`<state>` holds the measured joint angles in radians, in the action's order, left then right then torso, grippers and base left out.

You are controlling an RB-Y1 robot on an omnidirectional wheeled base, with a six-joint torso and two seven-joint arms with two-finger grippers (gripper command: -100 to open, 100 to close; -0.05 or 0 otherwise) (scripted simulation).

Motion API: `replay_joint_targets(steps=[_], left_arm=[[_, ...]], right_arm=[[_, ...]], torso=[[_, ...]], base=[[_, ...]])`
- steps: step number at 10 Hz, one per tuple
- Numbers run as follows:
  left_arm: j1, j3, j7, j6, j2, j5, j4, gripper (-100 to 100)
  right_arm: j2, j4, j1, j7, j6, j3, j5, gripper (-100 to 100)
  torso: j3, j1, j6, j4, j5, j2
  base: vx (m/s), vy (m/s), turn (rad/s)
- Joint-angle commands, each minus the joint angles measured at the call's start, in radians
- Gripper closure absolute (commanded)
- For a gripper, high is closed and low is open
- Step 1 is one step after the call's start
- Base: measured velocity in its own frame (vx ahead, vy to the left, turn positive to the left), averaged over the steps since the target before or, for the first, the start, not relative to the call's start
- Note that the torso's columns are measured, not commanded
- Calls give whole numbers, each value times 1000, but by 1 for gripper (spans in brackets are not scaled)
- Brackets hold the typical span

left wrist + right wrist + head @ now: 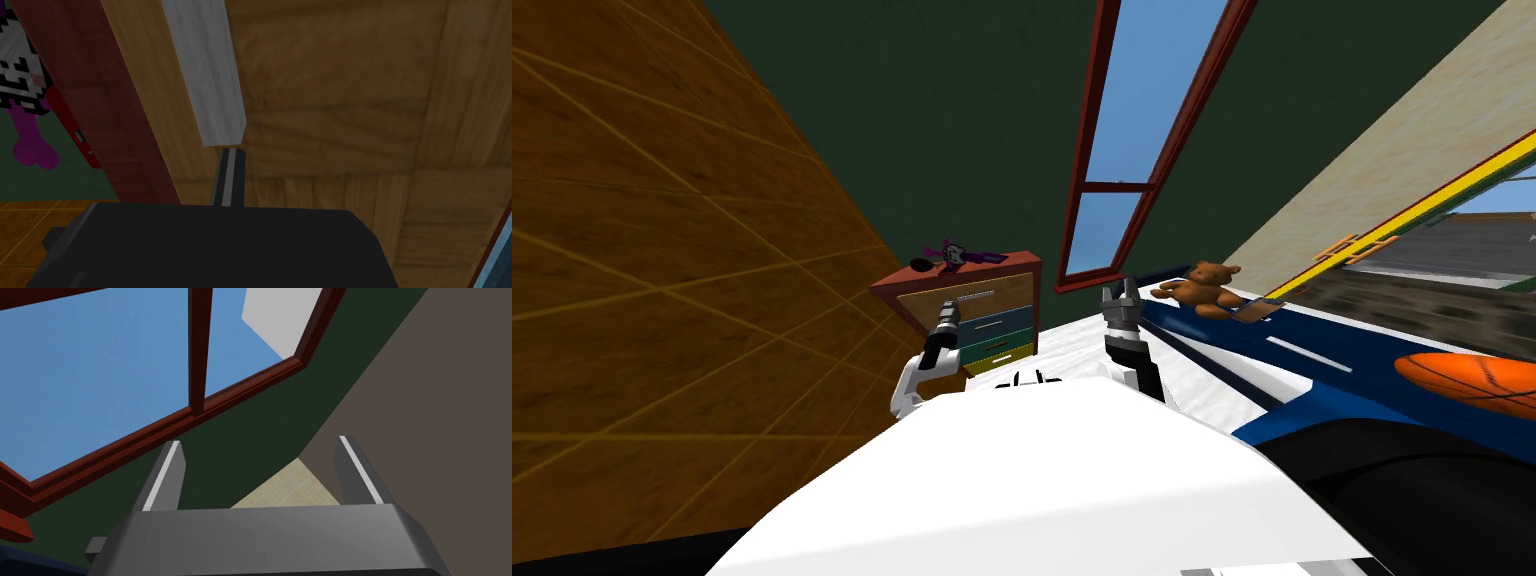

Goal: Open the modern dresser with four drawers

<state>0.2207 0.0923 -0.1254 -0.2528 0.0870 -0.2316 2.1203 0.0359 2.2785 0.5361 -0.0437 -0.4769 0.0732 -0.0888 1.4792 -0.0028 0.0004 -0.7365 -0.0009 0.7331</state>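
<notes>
Head view: dresser (1007, 325) centre-left, my left jaws at its top drawer (1002, 292). Left wrist view: left jaws together, tips at the grey handle (210, 75) end, probably to hook it. Right wrist view: right jaws apart, idle.

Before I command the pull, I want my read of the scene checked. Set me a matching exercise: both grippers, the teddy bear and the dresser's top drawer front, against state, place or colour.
Things:
1. left gripper
2. right gripper
3. teddy bear
4. top drawer front

State, place or colour:
A. open, before the window
B. light wood
C. shut, tips at the grey handle end
D. on the blue surface

Pairs: 1-C, 2-A, 3-D, 4-B.
</notes>
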Motion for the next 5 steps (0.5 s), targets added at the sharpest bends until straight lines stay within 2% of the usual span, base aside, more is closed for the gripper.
replay_joint_targets(steps=[1,5], left_arm=[[76,-32,-27,38,62,41,41,100],[184,-79,-66,83,161,103,105,100]], right_arm=[[0,0,0,0,0,0,0,0],[0,0,0,0,0,0,0,0]], torso=[[-2,4,1,-1,1,3],[-4,2,0,-2,1,6]], base=[[103,-57,172],[91,-78,198]])
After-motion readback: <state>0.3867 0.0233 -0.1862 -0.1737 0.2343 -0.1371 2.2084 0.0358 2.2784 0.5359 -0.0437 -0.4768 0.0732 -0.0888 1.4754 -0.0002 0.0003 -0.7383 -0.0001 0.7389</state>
